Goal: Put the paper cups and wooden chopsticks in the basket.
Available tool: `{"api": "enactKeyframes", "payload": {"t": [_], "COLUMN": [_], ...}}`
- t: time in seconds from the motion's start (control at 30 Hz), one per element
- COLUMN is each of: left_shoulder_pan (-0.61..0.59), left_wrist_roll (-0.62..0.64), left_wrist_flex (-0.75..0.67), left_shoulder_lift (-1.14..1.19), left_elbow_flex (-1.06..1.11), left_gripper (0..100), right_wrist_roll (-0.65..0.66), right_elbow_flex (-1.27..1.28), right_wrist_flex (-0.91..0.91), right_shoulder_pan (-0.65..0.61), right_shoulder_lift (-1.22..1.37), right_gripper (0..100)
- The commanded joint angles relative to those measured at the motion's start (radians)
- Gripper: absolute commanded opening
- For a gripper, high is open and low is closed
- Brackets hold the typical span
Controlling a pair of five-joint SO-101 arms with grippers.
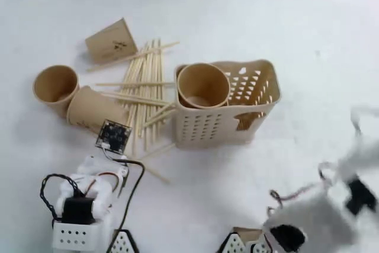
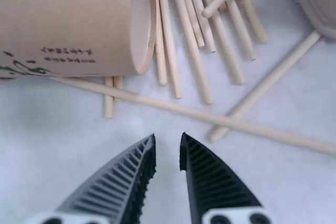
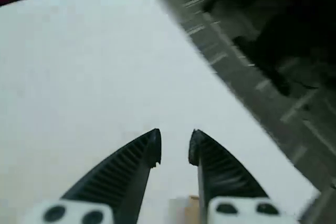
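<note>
Your left gripper [image 2: 167, 148] is hanging low over the white bench [image 1: 308, 57]. Its black ribbed fingers [image 2: 131, 174] are released, with a narrow gap between the tips, and they are grasping nothing. Just ahead of the tips a single wooden chopstick [image 2: 210, 119] is lying across the bench. Just beyond it a brown paper cup [image 2: 73, 22] is lying on its side, one end facing the loose pile of pale wooden chopsticks [image 2: 199, 30].

In the high view your left arm [image 1: 89, 194] is sitting at the near edge of the bench, close to that cup. The cream perforated plastic basket [image 1: 249, 96] is standing upright around mid-bench. A second paper cup [image 1: 203, 85] is standing mouth up inside it, at the end nearest the pile. The pile is lying just beside the basket, and a few sticks are touching its wall. A third paper cup [image 1: 55, 85] is showing its open mouth to the camera and touching the cup that lies on its side. A fourth paper cup [image 1: 111, 41] is lying on its side at the far end of the pile.

Your right gripper [image 3: 175, 146] is hanging over bare bench near its edge, well apart from the basket. Its fingers are also released with a narrow gap and are grasping nothing. Your right arm [image 1: 331, 205] is sitting at the near right corner.
</note>
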Motion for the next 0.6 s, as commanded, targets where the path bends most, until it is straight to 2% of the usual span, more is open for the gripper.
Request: {"api": "enactKeyframes", "payload": {"t": [0.0, 0.13, 0.37, 0.57], "left_shoulder_pan": [-0.004, -0.004, -0.004, -0.004], "left_wrist_roll": [-0.003, -0.003, -0.003, -0.003], "left_wrist_flex": [0.005, 0.005, 0.005, 0.005], "left_shoulder_lift": [-0.005, -0.005, -0.005, -0.005], "left_elbow_flex": [0.000, 0.000, 0.000, 0.000], "left_gripper": [10, 10, 10, 10], "right_wrist_roll": [0.138, 0.328, 0.284, 0.284], "right_elbow_flex": [0.066, 0.347, 0.893, 1.105], "right_wrist_flex": [-0.042, -0.101, -0.591, -0.900], "right_shoulder_pan": [0.360, 0.351, 0.348, 0.343], "right_shoulder_lift": [-0.114, -0.027, 0.193, 0.355], "right_gripper": [8.0, 9.8, 7.0, 7.0]}}
